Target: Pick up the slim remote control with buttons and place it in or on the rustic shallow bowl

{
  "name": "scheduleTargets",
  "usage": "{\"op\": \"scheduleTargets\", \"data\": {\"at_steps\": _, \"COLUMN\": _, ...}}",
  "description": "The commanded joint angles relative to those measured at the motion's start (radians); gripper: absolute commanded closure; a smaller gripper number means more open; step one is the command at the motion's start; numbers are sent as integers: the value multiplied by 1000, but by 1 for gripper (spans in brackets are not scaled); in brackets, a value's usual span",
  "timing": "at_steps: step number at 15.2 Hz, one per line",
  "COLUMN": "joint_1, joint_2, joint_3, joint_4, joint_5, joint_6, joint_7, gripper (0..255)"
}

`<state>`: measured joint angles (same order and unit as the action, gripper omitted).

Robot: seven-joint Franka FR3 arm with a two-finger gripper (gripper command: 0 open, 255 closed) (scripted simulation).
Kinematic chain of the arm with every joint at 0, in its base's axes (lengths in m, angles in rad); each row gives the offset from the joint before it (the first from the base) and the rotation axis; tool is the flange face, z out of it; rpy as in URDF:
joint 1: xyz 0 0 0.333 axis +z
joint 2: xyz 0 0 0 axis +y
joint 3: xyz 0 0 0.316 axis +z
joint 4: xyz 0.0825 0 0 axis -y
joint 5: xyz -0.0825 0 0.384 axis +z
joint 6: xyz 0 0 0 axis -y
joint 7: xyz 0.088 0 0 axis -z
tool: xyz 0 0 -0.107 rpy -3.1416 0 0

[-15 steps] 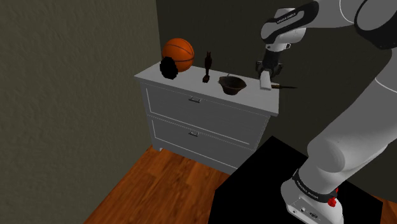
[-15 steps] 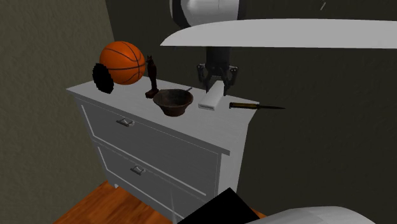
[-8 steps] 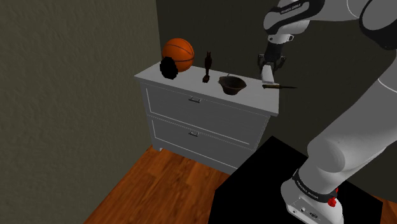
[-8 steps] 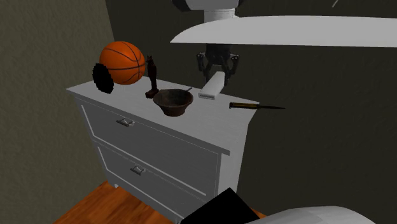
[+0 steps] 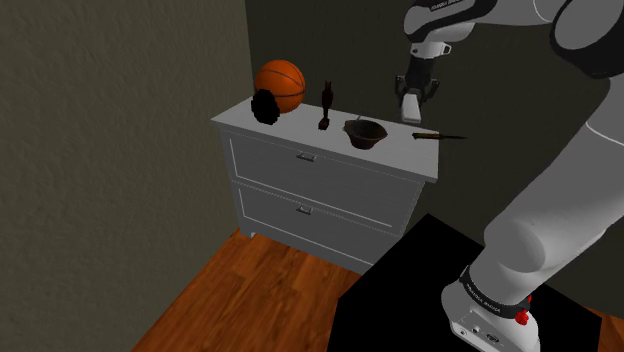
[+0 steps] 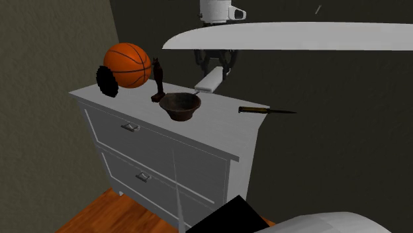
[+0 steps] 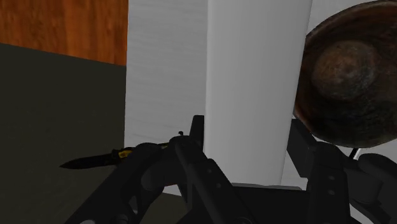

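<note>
**Inspector:** Second exterior view. State of your end effector?

**Operator:** My end effector is closed on the white remote, gripping it across its width. The remote hangs clear of the dresser top, toward its back edge. It is near the brown bowl but not over it.

**Inspector:** Progress?

**Operator:** I judge the pick-up done. What remains is to carry the remote over the bowl, lower it and release.

**Inspector:** Obstructions?

**Operator:** A knife lies at the dresser's end edge with its tip overhanging. I judge it well apart from the bowl.
</note>
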<state>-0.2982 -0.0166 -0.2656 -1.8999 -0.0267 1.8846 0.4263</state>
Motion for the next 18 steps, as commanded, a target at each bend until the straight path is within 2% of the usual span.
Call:
{"op": "scheduleTargets", "data": {"at_steps": 1, "joint_1": 16, "joint_2": 45, "joint_3": 16, "joint_4": 56, "joint_5": 12, "joint_6": -13, "joint_7": 28, "gripper": 255}}
{"op": "scheduleTargets", "data": {"at_steps": 10, "joint_1": 81, "joint_2": 270, "joint_3": 79, "joint_4": 358, "joint_5": 53, "joint_6": -97, "joint_7": 152, "gripper": 255}}
{"op": "scheduleTargets", "data": {"at_steps": 18, "joint_1": 82, "joint_2": 278, "joint_3": 80, "joint_4": 263, "joint_5": 55, "joint_6": 8, "joint_7": 151, "gripper": 255}}
